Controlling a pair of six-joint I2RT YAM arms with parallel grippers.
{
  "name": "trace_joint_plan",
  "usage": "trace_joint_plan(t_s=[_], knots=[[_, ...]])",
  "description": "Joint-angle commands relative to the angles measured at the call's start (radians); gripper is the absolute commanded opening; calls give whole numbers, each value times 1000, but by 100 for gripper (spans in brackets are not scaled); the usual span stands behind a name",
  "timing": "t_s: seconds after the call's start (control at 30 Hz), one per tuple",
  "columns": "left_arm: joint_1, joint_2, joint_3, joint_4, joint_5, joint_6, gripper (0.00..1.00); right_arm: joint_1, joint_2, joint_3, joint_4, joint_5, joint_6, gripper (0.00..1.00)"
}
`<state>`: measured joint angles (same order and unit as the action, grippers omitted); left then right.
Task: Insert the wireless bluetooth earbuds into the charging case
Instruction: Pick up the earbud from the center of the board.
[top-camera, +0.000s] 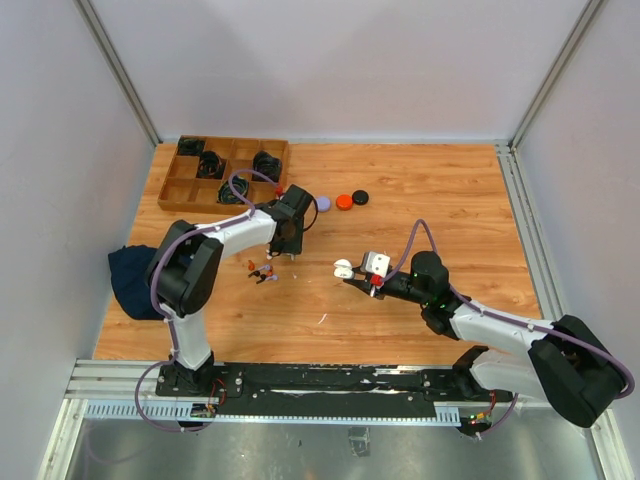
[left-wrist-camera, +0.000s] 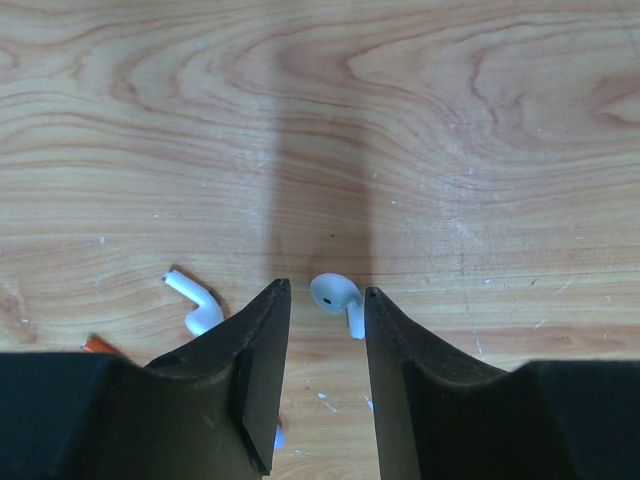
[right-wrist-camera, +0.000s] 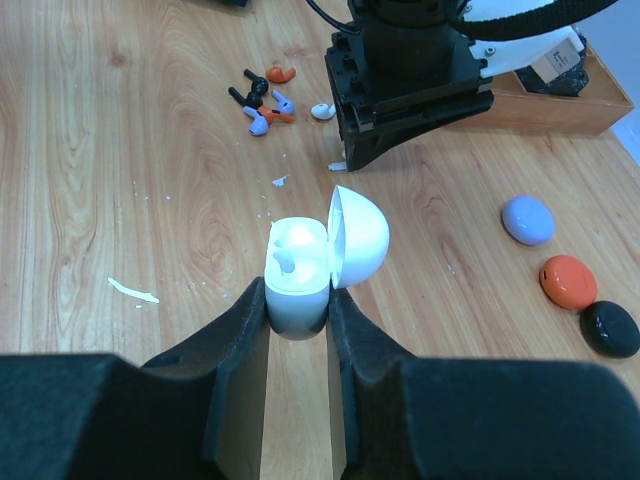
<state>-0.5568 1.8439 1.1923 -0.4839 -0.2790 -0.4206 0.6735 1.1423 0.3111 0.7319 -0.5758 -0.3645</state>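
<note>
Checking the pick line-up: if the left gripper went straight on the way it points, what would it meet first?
Most likely the white earbud lying on the table, right between the left gripper's jaws as seen from its wrist; how far off it is cannot be told.

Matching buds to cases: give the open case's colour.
The open case is white, clearest in the right wrist view.

From above and behind the arm bases: looks down, far off, on the whole light wooden tabletop (top-camera: 420, 190). From the left wrist: stares straight down, close, between its black fingers (left-wrist-camera: 255, 370). From the right wrist: faces forward over the open white charging case (right-wrist-camera: 298, 270) toward the black left gripper (right-wrist-camera: 345, 165), shared with overhead.
</note>
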Motion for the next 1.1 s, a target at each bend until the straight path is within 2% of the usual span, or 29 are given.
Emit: trace_joint_plan(t_s=[0.0,0.63,1.07], knots=[[1,26,33,-17,42,-7,42,11,-21,8,6,-10,9,1],[0,77,58,-29,100,12,41,12,-25,11,-7,-6,4,1],[-14,72,44,-57,87,29,27,14,-22,15,-12,-6,1,1]])
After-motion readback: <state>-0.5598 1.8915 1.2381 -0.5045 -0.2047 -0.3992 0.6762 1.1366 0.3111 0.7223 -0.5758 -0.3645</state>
